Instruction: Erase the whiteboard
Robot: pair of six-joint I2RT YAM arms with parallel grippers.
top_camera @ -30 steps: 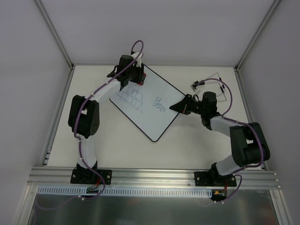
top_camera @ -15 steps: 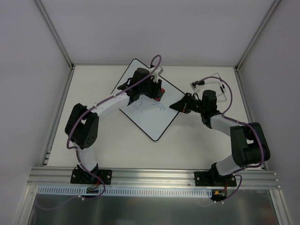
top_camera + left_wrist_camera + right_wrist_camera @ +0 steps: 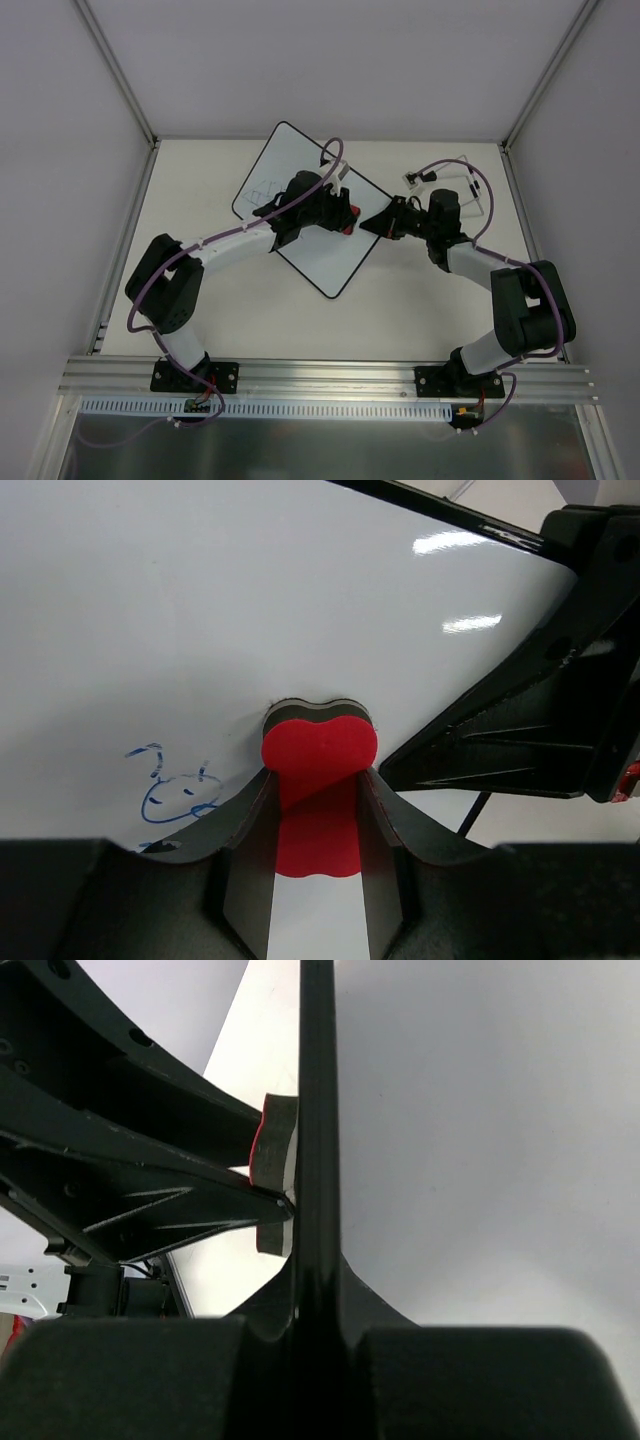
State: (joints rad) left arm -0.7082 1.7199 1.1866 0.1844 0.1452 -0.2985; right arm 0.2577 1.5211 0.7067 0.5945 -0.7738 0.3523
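Observation:
The whiteboard (image 3: 300, 270) lies as a diamond in the middle of the table, with faint pen traces (image 3: 262, 188) near its far-left side. My left gripper (image 3: 340, 215) is shut on the red eraser (image 3: 348, 217) and presses it onto the board near its right corner. In the left wrist view the gripper (image 3: 318, 815) holds the eraser (image 3: 318, 752) on the white surface (image 3: 250, 590), with a small blue scribble (image 3: 175, 790) to its left. My right gripper (image 3: 385, 222) is shut on the board's black rim (image 3: 316, 1080) at the right corner, seen edge-on between its own jaws (image 3: 317, 1270).
A thin clear frame with a small white piece and black clips (image 3: 440, 178) lies at the back right. White enclosure walls stand on three sides. An aluminium rail (image 3: 330, 375) runs along the near edge. My right gripper (image 3: 540, 710) sits close beside the eraser.
My left arm swept the eraser from the board's far-left corner across to its right corner. The grid drawing is mostly wiped, but the scribble is still there. My right gripper stayed on the rim.

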